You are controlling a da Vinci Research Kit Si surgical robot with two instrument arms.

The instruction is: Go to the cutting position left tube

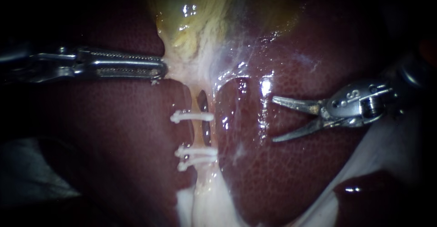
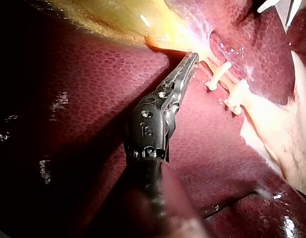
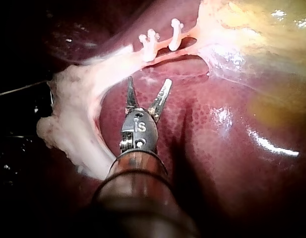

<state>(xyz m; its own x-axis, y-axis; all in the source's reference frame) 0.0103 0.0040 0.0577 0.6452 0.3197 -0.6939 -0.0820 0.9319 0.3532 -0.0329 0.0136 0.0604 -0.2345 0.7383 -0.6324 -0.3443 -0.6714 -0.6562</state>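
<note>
- Left instrument (image 1: 160, 68): jaws clamped together on the pale tissue (image 1: 182, 65) just under the gallbladder (image 1: 195, 8). The tissue looks drawn toward the jaw tips.
- Left wrist view agrees: the jaws are narrow and their tips are buried in the pale strand where the yellow gallbladder ends.
- Right instrument (image 1: 274, 119): jaws spread wide with nothing between them, over bare liver (image 1: 114, 140). The tips point at the tube.
- Tube (image 1: 196, 136): a pale strand running down from the gallbladder neck between two liver lobes, mid-view in the endoscope.
- Three white clips sit across it: the upper clip (image 1: 191, 116) alone, and the lower two clips (image 1: 195, 153) close together. A short bare stretch of tube lies between the upper clip and the lower two.
- Right jaw tips are near the tube but clear of it, roughly level with that bare stretch, with liver showing in the gap.
- Right wrist view: the tube and clips lie ahead of the open jaws, no contact.
- Cannot tell from the endoscope view whether this is the left or the right tube.
</note>
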